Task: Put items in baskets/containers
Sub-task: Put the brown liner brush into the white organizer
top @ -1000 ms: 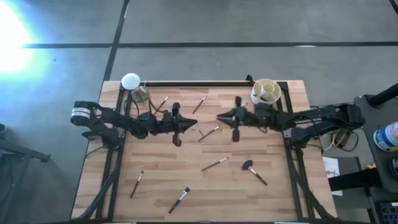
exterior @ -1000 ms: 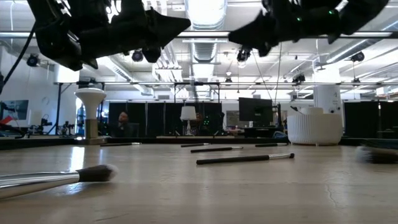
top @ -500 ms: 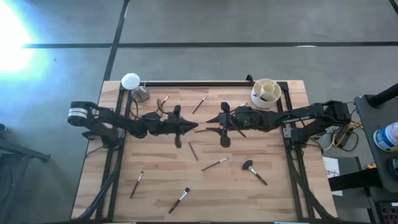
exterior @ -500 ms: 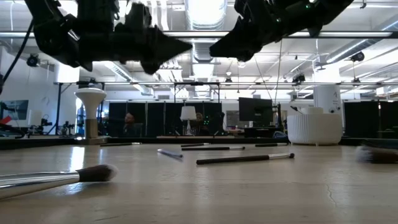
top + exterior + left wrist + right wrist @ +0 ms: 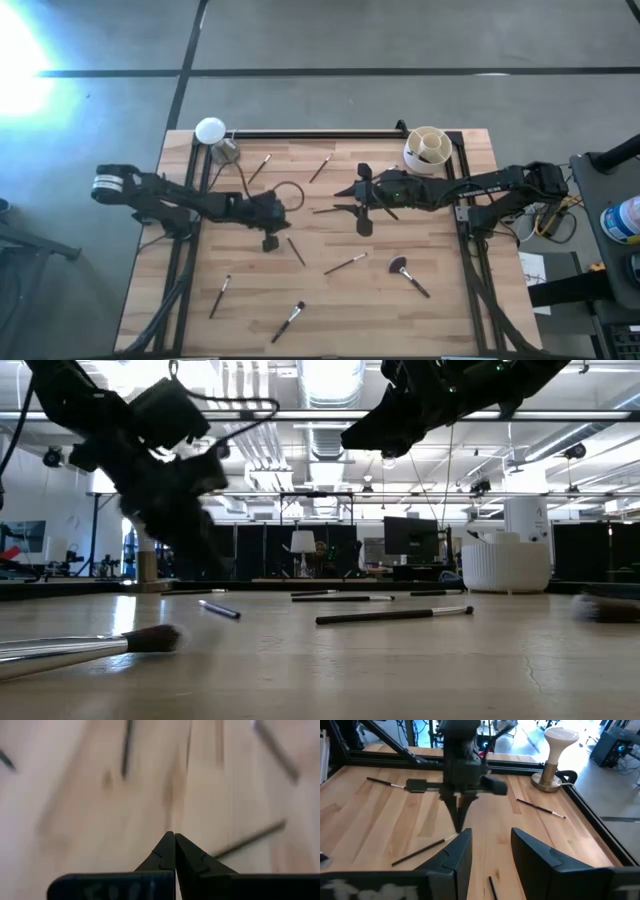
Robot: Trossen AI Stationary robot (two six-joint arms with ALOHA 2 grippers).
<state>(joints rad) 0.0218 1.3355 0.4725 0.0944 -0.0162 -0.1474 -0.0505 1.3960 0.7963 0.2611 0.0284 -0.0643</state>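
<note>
Thin brushes lie flat and scattered over the wooden table (image 5: 250,275); one (image 5: 296,250) (image 5: 420,851) lies just beside my left gripper. Another (image 5: 330,209) (image 5: 490,885) lies under my right gripper. The fluffy-headed brush (image 5: 408,275) lies nearer the right near corner. My left gripper (image 5: 274,218) (image 5: 174,840) (image 5: 459,826) is shut, points down at mid-table and holds nothing. My right gripper (image 5: 342,200) (image 5: 490,845) (image 5: 352,440) hangs open above the table, facing the left one. The cream-white cup (image 5: 427,148) (image 5: 505,565) stands at the far right corner.
A white bulb-shaped lamp on a brass-coloured stand (image 5: 212,133) (image 5: 559,750) stands at the far left corner. More brushes lie near the far edge (image 5: 261,165) (image 5: 321,169) and toward the near edge (image 5: 220,296) (image 5: 288,321) (image 5: 345,264). A black rail (image 5: 310,134) runs along the far edge.
My left gripper has drawn back toward the table's left edge, tipped to point down and sunk lower. My right gripper has moved a little toward the left. A thin brush that did not show on the table a second ago lies there and has slid toward the left.
</note>
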